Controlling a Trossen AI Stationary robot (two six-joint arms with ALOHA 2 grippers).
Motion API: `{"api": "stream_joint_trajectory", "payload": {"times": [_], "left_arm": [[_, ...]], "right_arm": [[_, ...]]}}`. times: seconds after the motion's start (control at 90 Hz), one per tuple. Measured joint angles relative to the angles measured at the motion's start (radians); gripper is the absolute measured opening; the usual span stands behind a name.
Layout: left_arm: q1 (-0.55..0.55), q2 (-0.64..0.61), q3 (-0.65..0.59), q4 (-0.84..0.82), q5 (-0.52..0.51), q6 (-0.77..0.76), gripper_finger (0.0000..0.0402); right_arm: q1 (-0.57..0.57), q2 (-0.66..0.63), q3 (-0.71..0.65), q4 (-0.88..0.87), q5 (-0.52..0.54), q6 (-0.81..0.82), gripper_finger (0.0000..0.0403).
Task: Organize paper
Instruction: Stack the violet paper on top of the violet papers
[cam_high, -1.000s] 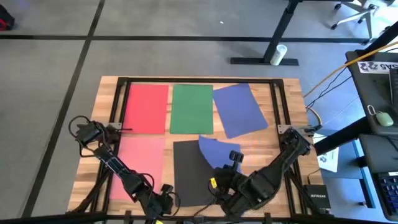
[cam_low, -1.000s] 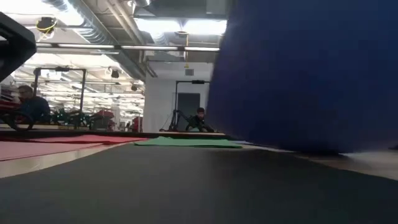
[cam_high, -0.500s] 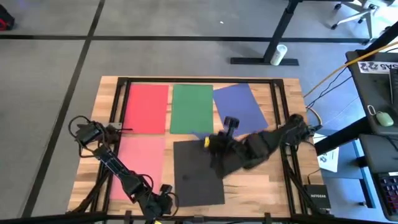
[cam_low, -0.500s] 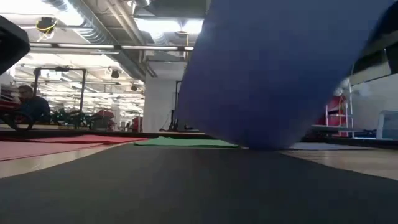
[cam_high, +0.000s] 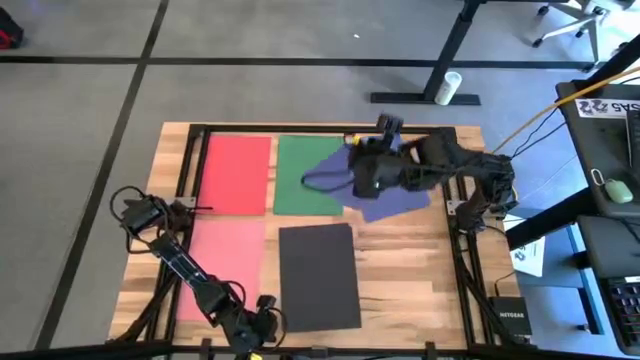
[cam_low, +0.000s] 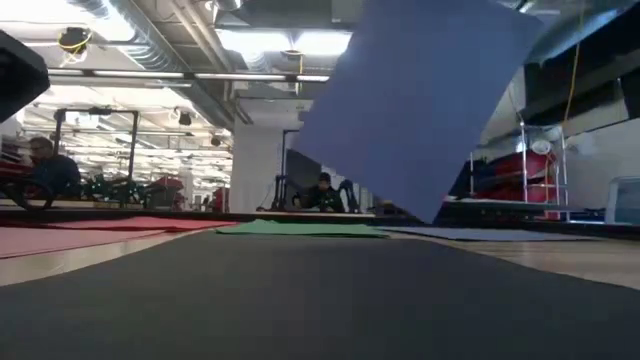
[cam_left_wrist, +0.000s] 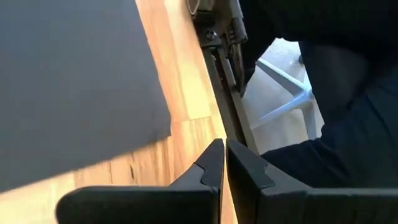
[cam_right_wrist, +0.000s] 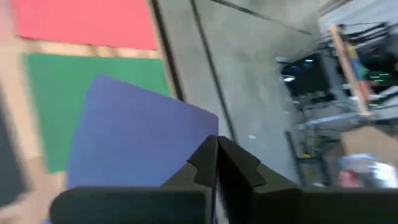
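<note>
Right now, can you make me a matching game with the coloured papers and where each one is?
Things:
1. red paper
2. dark grey paper
3. blue paper
4. pink paper

Places:
A. lifted in the right tool
B. flat, far left corner of the table
C. flat, in front of the green paper
D. flat, in front of the red paper

Pairs: 1-B, 2-C, 3-A, 4-D

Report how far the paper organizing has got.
Done: red sheet, green sheet, pink sheet and dark grey sheet lie flat in a grid. In hand: the right end effector carries a blue sheet above another blue sheet. Left: laying it down. The left end effector waits, shut.
</note>
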Motion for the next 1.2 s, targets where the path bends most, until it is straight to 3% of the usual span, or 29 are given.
{"api": "stream_joint_trajectory", "payload": {"times": [0.267, 0.489, 0.933, 1.2], "left_arm": [[0.0, 0.0, 0.0, 0.001, -0.026, -0.02, 0.0], [0.0, 0.0, 0.0, 0.002, -0.038, -0.021, 0.0], [-0.011, 0.0, 0.0, 0.002, -0.051, -0.027, 0.0], [-0.01, 0.0, 0.0, 0.002, -0.054, -0.026, 0.0]], "right_arm": [[-0.134, -0.052, 0.0, 0.0, 0.002, -0.154, 0.0], [-0.149, -0.059, -0.044, 0.001, -0.118, -0.171, 0.0], [-0.145, -0.095, -0.488, 0.001, -0.43, -0.053, 0.0], [-0.091, -0.171, -0.785, 0.095, -0.53, 0.083, 0.0]]}}
